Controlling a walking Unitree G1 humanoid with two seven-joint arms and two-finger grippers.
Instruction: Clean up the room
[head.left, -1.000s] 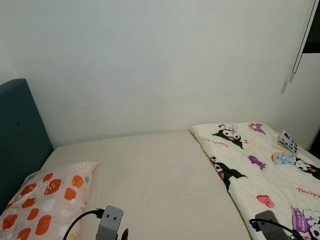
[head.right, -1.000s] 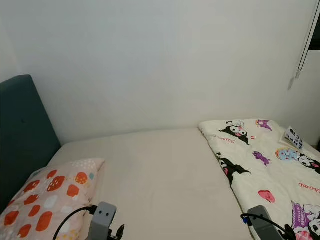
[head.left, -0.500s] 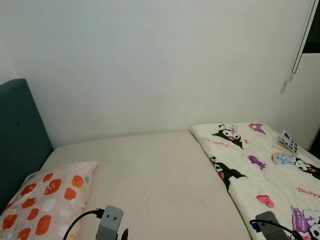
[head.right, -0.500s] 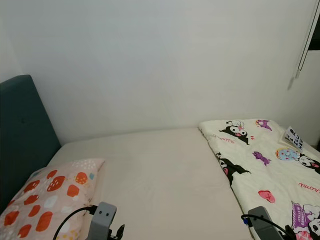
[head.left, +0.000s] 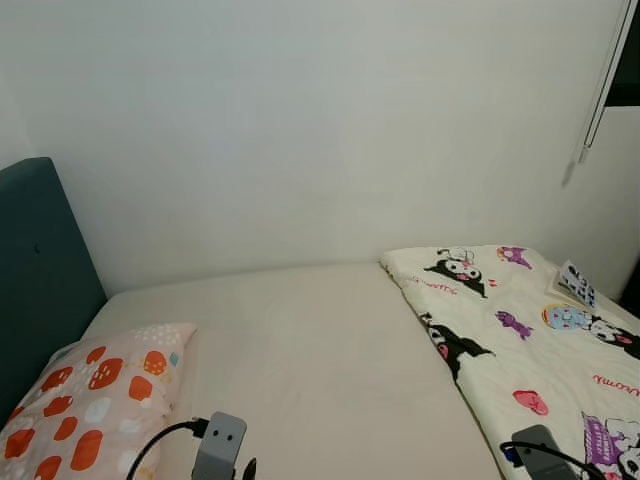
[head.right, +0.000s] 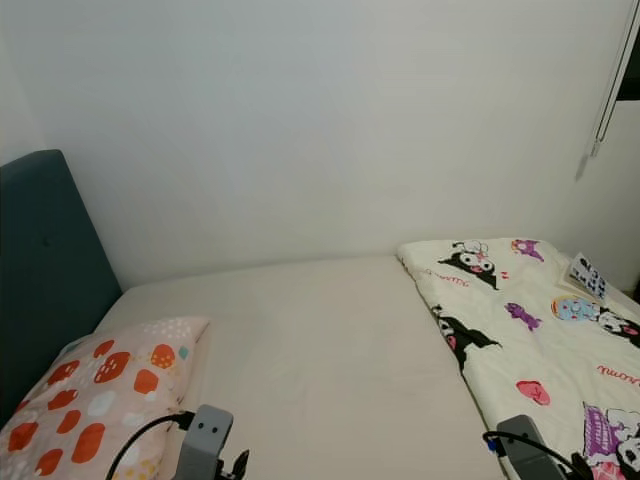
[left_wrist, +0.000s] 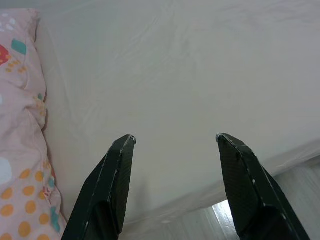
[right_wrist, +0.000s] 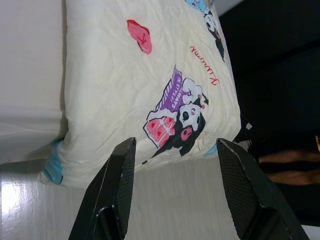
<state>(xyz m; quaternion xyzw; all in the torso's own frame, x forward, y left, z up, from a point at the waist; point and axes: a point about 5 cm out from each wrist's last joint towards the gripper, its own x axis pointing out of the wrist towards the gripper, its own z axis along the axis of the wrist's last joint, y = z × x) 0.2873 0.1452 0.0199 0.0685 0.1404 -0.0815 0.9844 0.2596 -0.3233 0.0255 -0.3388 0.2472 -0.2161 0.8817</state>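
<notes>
Head view: a cartoon-print quilt lies folded back over the bed, ahead of the right gripper. Left wrist view: the left gripper hangs released above bare sheet, a spotted pillow just beside it. Right wrist view: the right gripper, also released, hovers over the quilt's hanging edge; soft and light, it looks best pinched there.

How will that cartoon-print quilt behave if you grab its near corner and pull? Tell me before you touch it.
The cartoon-print quilt is probably floppy: it lies folded flat, its near edge drooping over the mattress side. Pinched at one corner, it would likely drape and unfold rather than lift whole. The right gripper hangs open above that corner. The smooth sheet suggests it may slide easily.
</notes>
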